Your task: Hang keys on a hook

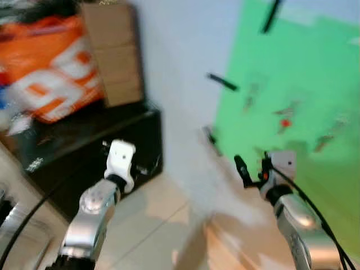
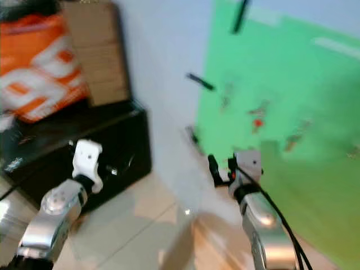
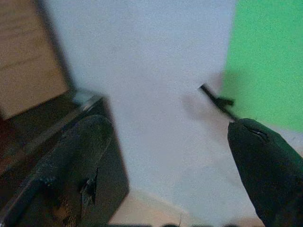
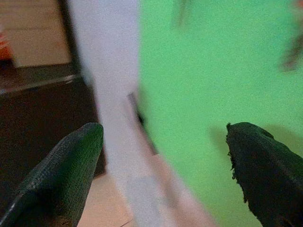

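Green board (image 1: 304, 73) at your two o'clock carries small blurred items, possibly the keys (image 1: 285, 122), yet both left gripper (image 3: 165, 156) and right gripper (image 4: 163, 156) show fingers apart and empty, so blur risks a mis-aimed reach.

Four blurred views, all aimed at the corner where my white wall meets the green board.

My two head eyes look forward and down from above my arms, taking in the green board (image 1: 292, 101) on the right, the white wall (image 1: 174, 73) in the middle and the black cabinet (image 1: 90, 157) on the left; the right eye shows the same scene shifted slightly leftward. My left wrist camera looks along the left gripper (image 3: 165, 156) at the wall, close in, with the cabinet edge and a strip of green at its sides. My right wrist camera looks along the right gripper (image 4: 163, 156) straight at the board's edge, sharing wall, cabinet and board with the others.
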